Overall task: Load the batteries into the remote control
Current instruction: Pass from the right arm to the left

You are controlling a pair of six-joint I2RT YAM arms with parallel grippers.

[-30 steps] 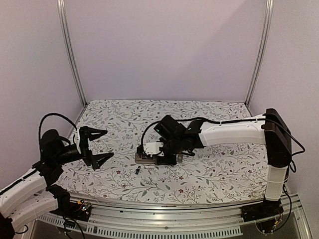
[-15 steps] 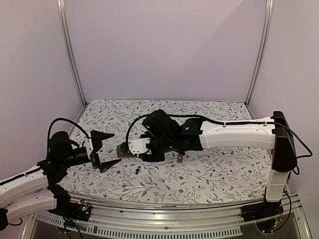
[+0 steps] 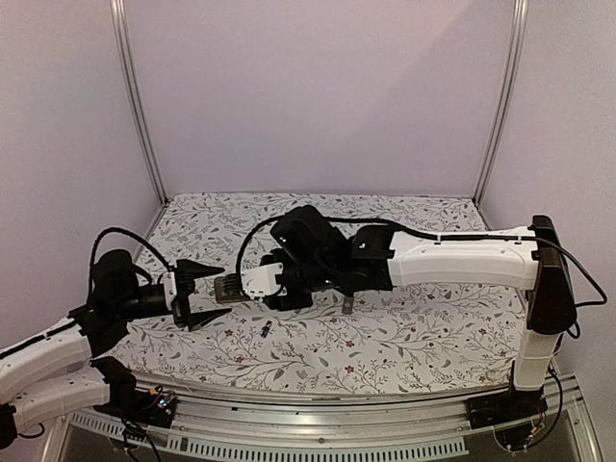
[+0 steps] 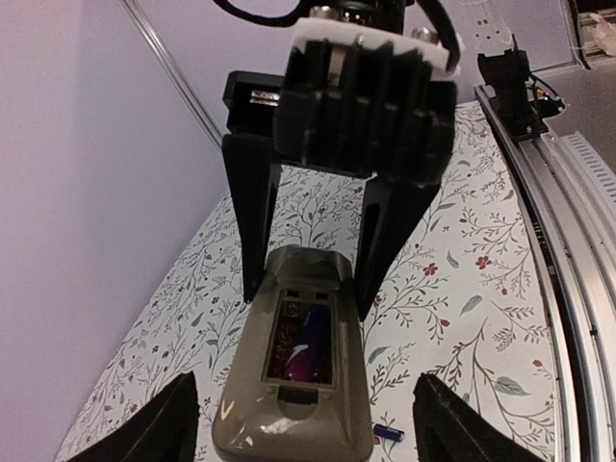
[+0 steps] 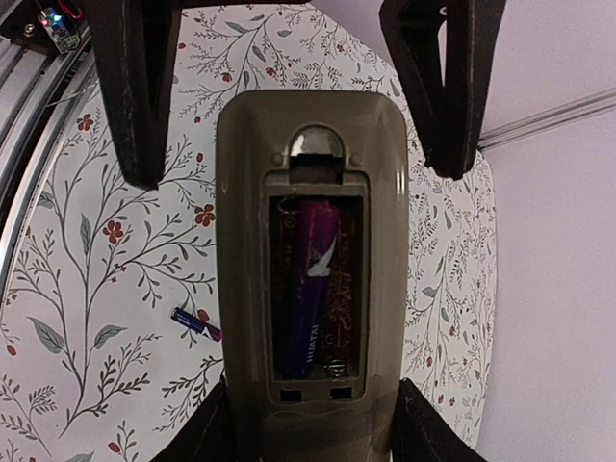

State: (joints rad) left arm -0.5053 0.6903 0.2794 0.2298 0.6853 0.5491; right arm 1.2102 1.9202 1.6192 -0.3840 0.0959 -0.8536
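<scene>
Right hand (image 4: 310,289) carried remote control (image 5: 308,125) left, gripping it; left hand (image 3: 222,290) wide astride; battery (image 5: 310,279) print readable.

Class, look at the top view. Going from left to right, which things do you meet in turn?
left arm's base → remote → loose battery → right arm's base

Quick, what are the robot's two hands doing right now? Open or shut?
Left gripper: open, fingers either side of the remote control, not gripping it.
Right gripper: shut on the remote control.
</scene>
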